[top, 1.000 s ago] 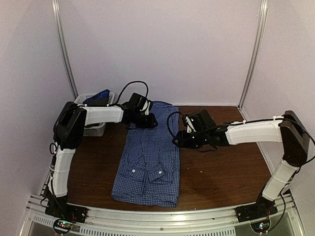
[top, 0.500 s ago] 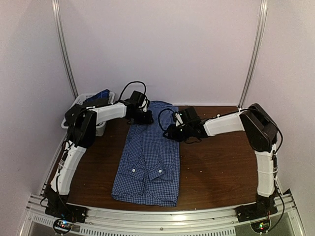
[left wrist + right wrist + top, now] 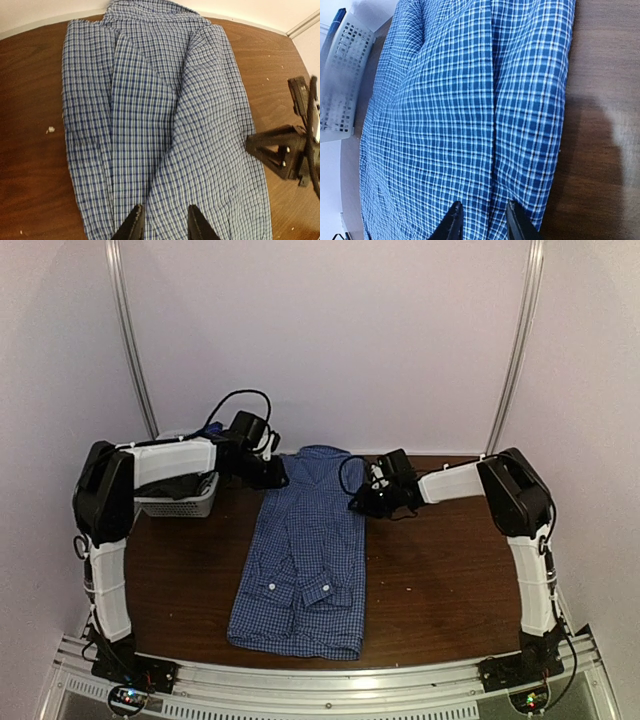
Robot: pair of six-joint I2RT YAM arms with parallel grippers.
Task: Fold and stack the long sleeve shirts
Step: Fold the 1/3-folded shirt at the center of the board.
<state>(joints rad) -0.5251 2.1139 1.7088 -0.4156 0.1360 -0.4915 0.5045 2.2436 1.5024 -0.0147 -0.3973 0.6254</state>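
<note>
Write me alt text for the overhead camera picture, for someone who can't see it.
A blue-and-white checked shirt lies folded into a long strip on a dark wooden table. The left gripper and right gripper reach in from either side near its far end. A white lattice basket sits at the far left.

Basket: largely hidden behind the left arm in the top view, its dark contents not identifiable; cut off by the left edge and blurred in the right wrist view. Shirt: far side edges partly covered by both grippers in the top view; cut off by the bottom edge in the left wrist view, and by top and bottom edges in the right wrist view. Left gripper, right gripper: fingertips indiscernible from above; in each wrist view, fingers run off the bottom edge.
</note>
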